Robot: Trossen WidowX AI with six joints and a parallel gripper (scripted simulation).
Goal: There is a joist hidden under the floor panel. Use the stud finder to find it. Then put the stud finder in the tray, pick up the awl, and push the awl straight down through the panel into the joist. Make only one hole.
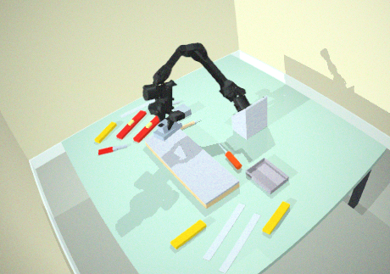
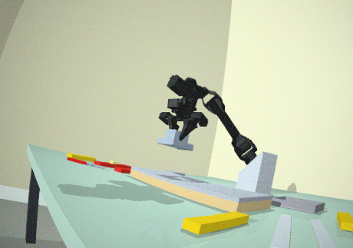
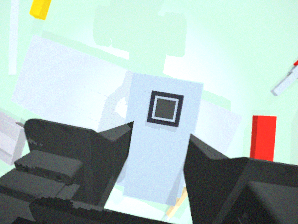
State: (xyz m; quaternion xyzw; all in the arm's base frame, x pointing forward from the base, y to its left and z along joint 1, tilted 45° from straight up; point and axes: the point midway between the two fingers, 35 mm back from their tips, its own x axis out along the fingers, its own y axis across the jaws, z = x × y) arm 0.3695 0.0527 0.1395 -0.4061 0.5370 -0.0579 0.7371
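Note:
The light-blue stud finder (image 1: 166, 133) (image 2: 173, 139) (image 3: 157, 155) is held in my gripper (image 1: 167, 125) (image 2: 177, 133) (image 3: 159, 129), which is shut on it. It hangs well above the floor panel (image 1: 212, 172) (image 2: 219, 190) (image 3: 60, 80), over its far-left end in the top view, with an air gap in the exterior view. Its square screen looks dark grey. The tray (image 1: 280, 185) (image 2: 301, 204) is empty. An orange-handled tool (image 1: 233, 160) lies between panel and tray; a tan-handled tool (image 1: 188, 125) (image 3: 175, 205) lies behind the panel. I cannot tell which is the awl.
Two red levels (image 1: 131, 125) (image 1: 147, 129), a red-handled blade (image 1: 105, 151) and a yellow block (image 1: 105, 132) lie left of the panel. A grey-blue block (image 1: 185, 110) lies behind. Two yellow blocks (image 1: 188, 234) (image 1: 276, 218) and two white strips (image 1: 225, 232) (image 1: 240, 243) lie in front.

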